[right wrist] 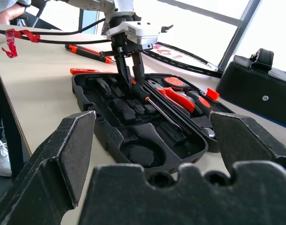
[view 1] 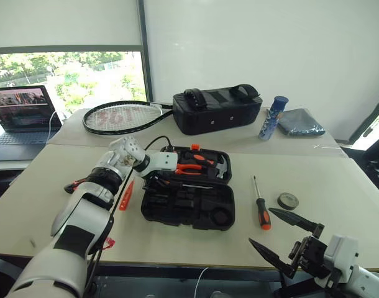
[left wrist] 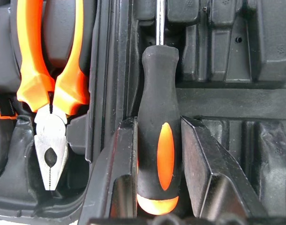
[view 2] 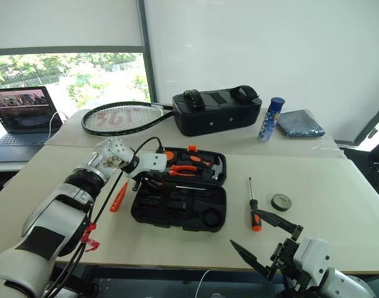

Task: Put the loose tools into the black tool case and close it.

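From the head, the open tool case (view 1: 188, 202) lies mid-table, a racket (view 1: 122, 117) and padded bag (view 1: 215, 109) behind it, a screwdriver (view 1: 260, 205) and tape roll (view 1: 287, 200) to its right. The left wrist view shows the left gripper (left wrist: 158, 178) clamped on another screwdriver (left wrist: 158, 140) beside pliers (left wrist: 48, 89), perhaps seated. Right gripper (right wrist: 152, 140) gapes, level.

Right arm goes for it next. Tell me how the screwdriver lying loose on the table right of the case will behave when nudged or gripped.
The screwdriver has a round handle and thin shaft, so it probably rolls sideways when nudged. It looks rigid and handle-heavy, so gripping the shaft may let it tilt. Its rubbery-looking black grip should hold well.
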Controlling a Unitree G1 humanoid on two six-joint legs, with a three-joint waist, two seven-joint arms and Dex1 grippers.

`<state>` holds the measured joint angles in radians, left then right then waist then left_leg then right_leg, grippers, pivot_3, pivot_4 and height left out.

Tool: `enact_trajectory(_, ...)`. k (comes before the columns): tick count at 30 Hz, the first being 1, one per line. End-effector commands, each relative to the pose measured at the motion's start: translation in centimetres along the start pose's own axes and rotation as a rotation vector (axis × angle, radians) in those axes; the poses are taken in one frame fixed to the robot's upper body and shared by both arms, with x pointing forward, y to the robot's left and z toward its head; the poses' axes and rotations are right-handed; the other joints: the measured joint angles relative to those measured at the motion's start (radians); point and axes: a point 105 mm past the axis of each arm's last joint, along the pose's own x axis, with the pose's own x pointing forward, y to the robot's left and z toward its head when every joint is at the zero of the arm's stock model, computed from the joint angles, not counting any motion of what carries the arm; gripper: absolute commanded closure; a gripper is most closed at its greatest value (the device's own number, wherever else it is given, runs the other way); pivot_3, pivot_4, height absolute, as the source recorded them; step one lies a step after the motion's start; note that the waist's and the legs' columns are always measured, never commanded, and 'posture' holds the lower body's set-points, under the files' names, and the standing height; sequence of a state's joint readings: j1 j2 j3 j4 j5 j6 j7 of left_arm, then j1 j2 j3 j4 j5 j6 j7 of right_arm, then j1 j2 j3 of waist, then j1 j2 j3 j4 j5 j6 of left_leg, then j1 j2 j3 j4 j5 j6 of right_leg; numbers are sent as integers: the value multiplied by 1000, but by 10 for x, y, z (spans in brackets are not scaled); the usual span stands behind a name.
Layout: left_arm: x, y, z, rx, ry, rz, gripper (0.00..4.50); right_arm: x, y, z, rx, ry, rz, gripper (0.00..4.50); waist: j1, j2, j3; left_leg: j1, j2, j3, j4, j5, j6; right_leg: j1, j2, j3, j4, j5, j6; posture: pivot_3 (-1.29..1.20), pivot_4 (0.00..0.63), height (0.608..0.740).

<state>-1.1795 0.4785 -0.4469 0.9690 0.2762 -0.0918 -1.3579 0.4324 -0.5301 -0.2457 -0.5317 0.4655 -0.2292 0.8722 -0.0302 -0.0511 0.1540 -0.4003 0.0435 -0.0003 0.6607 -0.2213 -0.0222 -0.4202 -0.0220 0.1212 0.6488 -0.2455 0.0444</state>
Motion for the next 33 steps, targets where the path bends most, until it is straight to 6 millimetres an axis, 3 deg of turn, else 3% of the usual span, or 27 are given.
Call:
enact_trajectory(1, -16, 14, 15, 58, -39, 63, 2303, 1, 0, 9, -27, -29, 14, 0, 0, 0, 0, 0, 0, 0, 0, 0, 0, 0, 0, 0, 0, 0, 0, 0, 150, 740)
enact_trajectory(6, -26, 19, 29, 127, -120, 100, 760, 1, -1, 8, -26, -27, 12, 0, 4, 0, 0, 0, 0, 0, 0, 0, 0, 0, 0, 0, 0, 0, 0, 0, 150, 740)
enact_trajectory(12, -49, 21, 61, 159, -382, 112, 760, 0, 0, 6, -23, -22, 5, 0, 7, 0, 0, -1, 0, 0, 0, 0, 0, -1, 0, 0, 0, 0, 0, 0, 150, 740)
enact_trajectory(15, -48, 23, 55, 105, -418, 146, 1415, 0, 0, 6, -22, -22, -3, 0, 8, 0, 0, -1, 0, 0, 0, 0, 0, -1, 0, 0, 0, 0, 0, 0, 150, 740)
enact_trajectory(16, -44, 22, 50, 90, -413, 150, 1935, 0, 0, 6, -22, -22, -5, 0, 8, 0, 0, -1, 0, 0, 0, 0, 0, -1, 0, 0, 0, 0, 0, 0, 150, 740)
enact_trajectory(23, -7, 5, 22, -44, -408, 120, 4329, 3, 2, 8, -27, -31, -16, 0, 8, 0, 0, 0, 0, 0, 0, 0, 0, 0, 0, 0, 0, 0, 0, 0, 150, 740)
enact_trajectory(33, 11, 3, 2, -99, -292, 155, 4418, 0, 3, 6, -29, -25, -20, 0, 13, 0, 0, -1, 0, 0, 0, 0, 0, 0, 0, 0, 0, 0, 0, 0, 150, 740)
